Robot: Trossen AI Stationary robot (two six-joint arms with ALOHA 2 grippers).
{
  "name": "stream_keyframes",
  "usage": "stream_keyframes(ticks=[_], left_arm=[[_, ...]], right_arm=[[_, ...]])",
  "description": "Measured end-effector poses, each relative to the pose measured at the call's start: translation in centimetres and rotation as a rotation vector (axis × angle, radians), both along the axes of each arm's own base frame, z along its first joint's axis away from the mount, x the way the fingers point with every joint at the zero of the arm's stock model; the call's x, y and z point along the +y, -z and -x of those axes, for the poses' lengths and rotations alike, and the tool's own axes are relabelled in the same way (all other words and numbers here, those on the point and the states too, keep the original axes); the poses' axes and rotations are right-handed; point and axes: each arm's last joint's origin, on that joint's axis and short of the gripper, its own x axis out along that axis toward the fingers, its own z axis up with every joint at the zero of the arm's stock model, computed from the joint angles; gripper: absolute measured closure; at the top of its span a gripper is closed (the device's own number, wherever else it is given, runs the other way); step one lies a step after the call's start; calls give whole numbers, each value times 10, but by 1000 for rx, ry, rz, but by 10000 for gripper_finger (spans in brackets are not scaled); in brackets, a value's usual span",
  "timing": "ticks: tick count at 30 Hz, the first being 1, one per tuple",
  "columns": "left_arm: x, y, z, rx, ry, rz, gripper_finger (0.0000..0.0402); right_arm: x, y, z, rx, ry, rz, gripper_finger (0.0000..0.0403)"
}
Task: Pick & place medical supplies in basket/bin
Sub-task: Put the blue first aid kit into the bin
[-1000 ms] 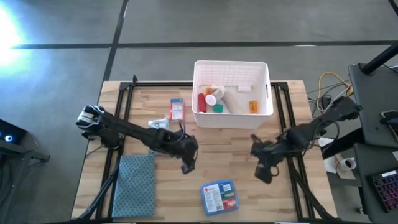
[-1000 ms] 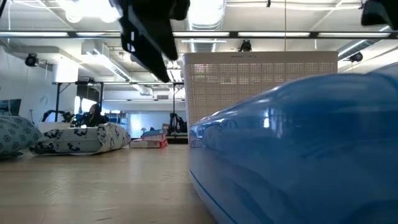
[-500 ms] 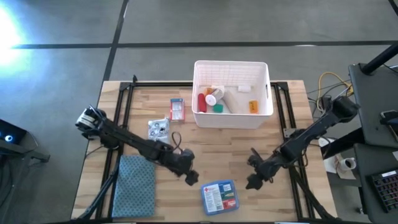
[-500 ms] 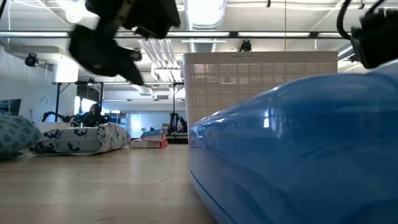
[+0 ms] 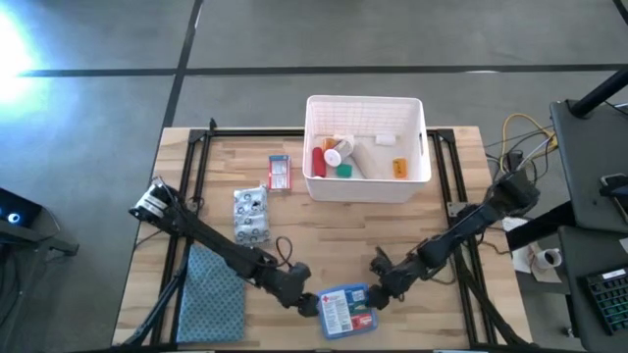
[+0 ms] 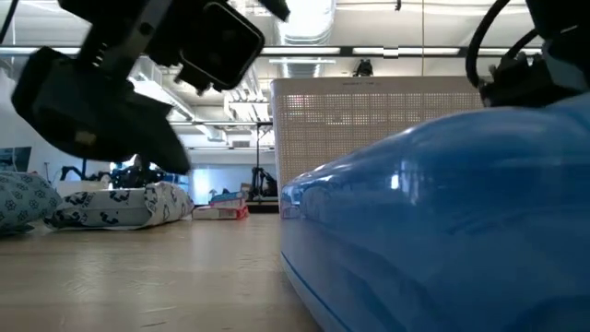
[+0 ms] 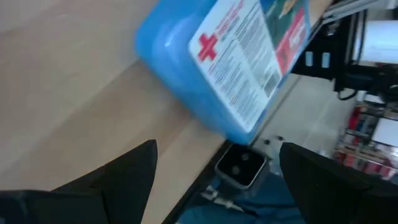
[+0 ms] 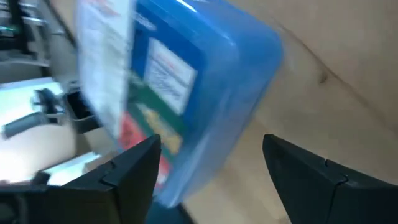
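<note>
The blue first-aid packet lies flat near the table's near edge and fills the lower right of the low view. My left gripper is open just to its left, with the packet ahead of its fingers. My right gripper is open at its far right corner, the packet ahead of it. Neither touches the packet. The white bin stands at the far middle, holding a red tube, orange vials and a white bottle. A red-white box and blister packs lie left of it.
A blue-grey folded cloth lies at the near left under my left arm. Black frame rails run along the table's left and right sides. Bare wood lies between the bin and the packet. The packet sits close to the table's near edge.
Both grippers have moved from the table's middle toward the near edge and down, closing in on the blue packet from its left and right. My left arm has swung off the blister packs, which now show in full. The packet has stayed where it was.
</note>
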Motion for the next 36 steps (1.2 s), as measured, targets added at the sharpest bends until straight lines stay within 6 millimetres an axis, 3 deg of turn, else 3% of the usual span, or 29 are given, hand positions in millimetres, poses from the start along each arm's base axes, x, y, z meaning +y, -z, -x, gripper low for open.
stream_keyframes(ticks=[5, 13, 20, 26, 31, 36], left_arm=[[-7, 16, -14, -12, -1, 5, 87], [-23, 57, -39, 26, 59, 22, 87], [-25, 69, -38, -1, 92, -58, 87], [-11, 73, -43, -2, 57, -86, 87], [3, 70, -53, -71, 63, -141, 87], [20, 69, -62, -106, 36, -194, 87]], right_arm=[[6, 8, -13, 14, 12, -2, 135], [6, 12, -18, -3, -1, 12, 122], [6, 13, -20, -36, -27, 24, 113], [4, 8, -25, -88, -64, 4, 117], [5, -22, -31, -231, -109, -15, 122], [-5, -30, -36, -235, -123, 57, 122]])
